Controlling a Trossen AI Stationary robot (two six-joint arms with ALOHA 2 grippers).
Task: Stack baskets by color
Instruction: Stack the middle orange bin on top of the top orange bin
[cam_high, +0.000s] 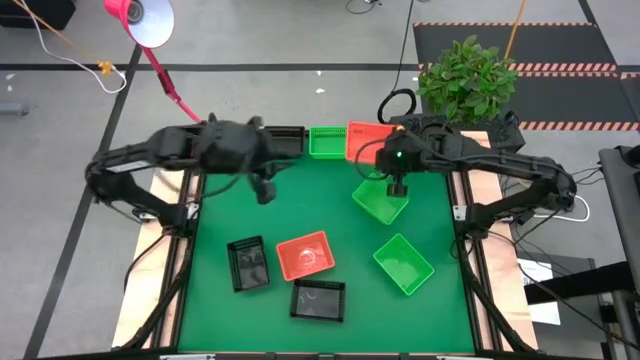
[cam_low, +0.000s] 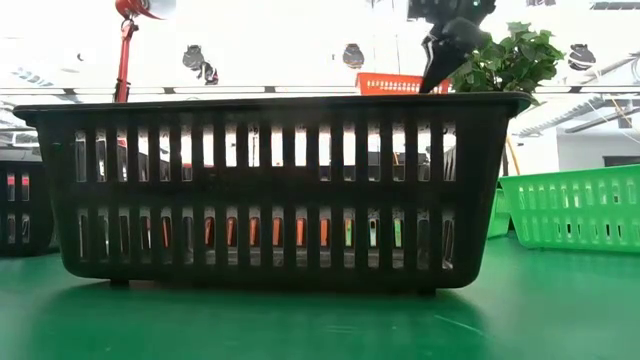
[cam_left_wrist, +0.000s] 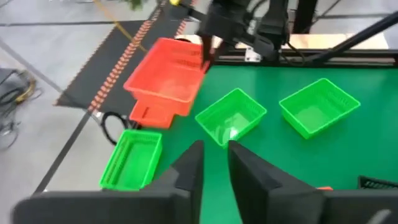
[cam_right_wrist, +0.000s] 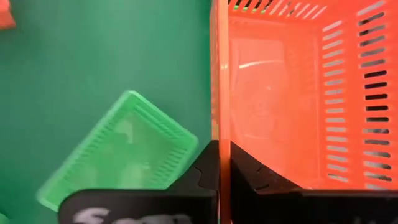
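An orange-red basket (cam_left_wrist: 163, 78) hangs tilted at the table's far edge, right of centre, with my right gripper (cam_left_wrist: 206, 57) shut on it. Under it sits a second orange-red basket (cam_left_wrist: 149, 113), beside a green basket (cam_high: 324, 142). Two more green baskets (cam_high: 381, 201) (cam_high: 403, 263) lie flat on the mat at the right. A third orange-red basket (cam_high: 303, 255) and two black baskets (cam_high: 247, 264) (cam_high: 318, 300) lie near the front. My left gripper (cam_high: 265, 188) hovers left of centre, slightly open, with nothing between its fingers. My right gripper holds the orange-red basket by one side wall, at its rim (cam_right_wrist: 220, 127). One finger is inside the basket and one outside. The fingers come from above, slanting down. The basket hangs tilted, lifted clear of the table, over the other orange-red basket.
A pink lamp (cam_high: 140, 20) leans in from the far left and a potted plant (cam_high: 465, 75) stands beyond the far right corner. The nearer black basket (cam_low: 270, 190) fills the low view. The green mat (cam_high: 300, 205) is bare in its middle.
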